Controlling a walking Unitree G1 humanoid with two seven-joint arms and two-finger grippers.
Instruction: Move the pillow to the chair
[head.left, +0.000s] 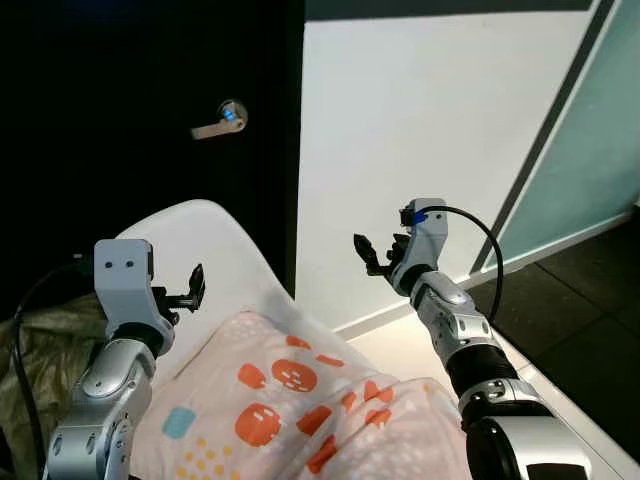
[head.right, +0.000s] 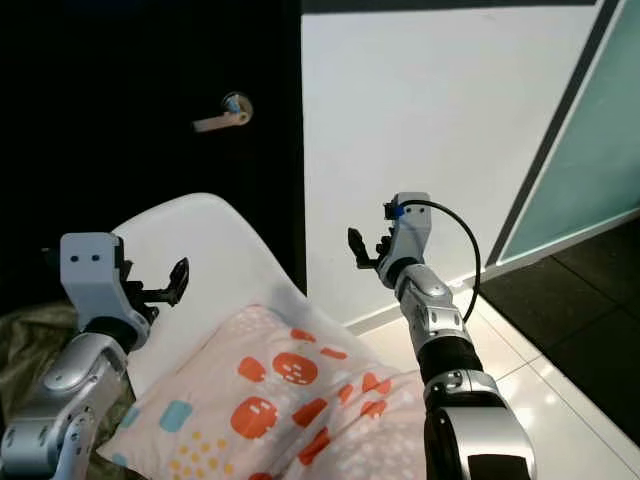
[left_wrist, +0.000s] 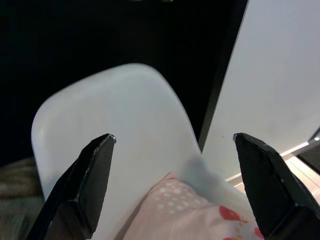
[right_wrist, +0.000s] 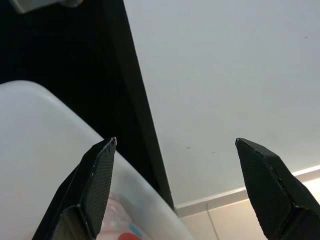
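Pillow lies low-centre on the white chair, both tools, left and right, raised apart, spread wide, empty; placement looks done, so next comes drawing both arms clear.

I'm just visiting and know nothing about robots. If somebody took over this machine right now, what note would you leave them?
Left claw: open, empty, raised over the chair's backrest.
Right claw: open, empty, raised in front of the white wall.
Pillow: pink with orange and blue spots, lying on the white chair, leaning against its back.
Done: the pillow looks delivered and released.
Left: probably just draw both arms back and check the pillow sits steady.
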